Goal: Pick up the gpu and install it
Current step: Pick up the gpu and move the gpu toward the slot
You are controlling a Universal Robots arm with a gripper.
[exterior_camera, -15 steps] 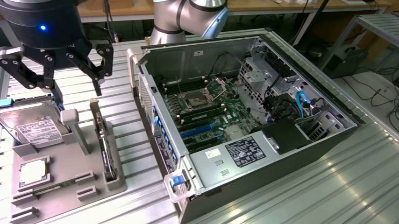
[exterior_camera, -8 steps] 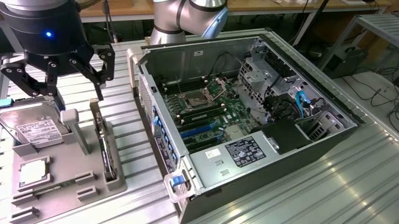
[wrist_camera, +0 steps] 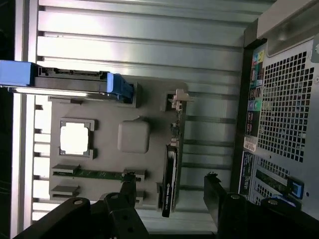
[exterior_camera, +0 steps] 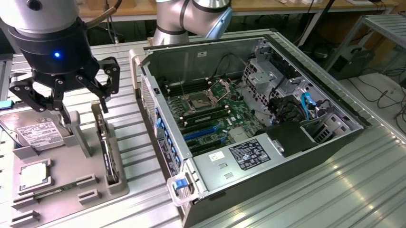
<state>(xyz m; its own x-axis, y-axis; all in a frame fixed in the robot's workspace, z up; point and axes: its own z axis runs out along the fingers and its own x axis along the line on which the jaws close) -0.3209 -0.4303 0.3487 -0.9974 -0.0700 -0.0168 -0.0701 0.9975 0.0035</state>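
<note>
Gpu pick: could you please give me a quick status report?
Gripper open, over the gpu, fingers either side, no grip. Gpu on edge in grey holder slot. Hard drive sits apart from it.

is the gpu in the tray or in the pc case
In the tray: the gpu stands on edge in its slot, outside the pc case.

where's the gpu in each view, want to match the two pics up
Exterior view: the gpu stands on edge in the grey tray, on the side nearest the case, at the exterior view's left.
Wrist view: the gpu stands on edge along the tray side facing the case.
Shared landmark: the square silver chip in the same tray.
</note>
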